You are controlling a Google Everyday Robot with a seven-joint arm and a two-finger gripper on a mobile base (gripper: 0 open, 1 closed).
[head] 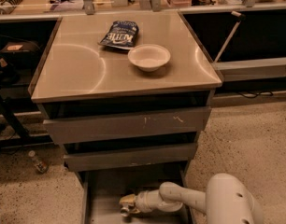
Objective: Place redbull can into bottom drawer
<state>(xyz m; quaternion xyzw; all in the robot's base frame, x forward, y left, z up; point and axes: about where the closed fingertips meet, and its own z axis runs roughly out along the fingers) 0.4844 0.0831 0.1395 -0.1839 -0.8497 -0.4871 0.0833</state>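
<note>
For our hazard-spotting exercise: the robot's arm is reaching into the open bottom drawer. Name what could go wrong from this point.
1. The gripper sits low inside the bottom drawer, below the middle drawer front. Lifting straight up might clip that front.
2. The arm crosses the drawer's right side and might catch there on the way out.
3. The redbull can cannot be made out, so its placement is unconfirmed.

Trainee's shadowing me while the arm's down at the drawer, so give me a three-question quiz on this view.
1. True or false: the gripper is low over the floor of the open bottom drawer.
2. What lies beside the white bowl on the cabinet top? A) blue crisp bag B) mug C) sponge
3. How many things lie on that top?
Key: 1 true; 2 A; 3 two.
</note>
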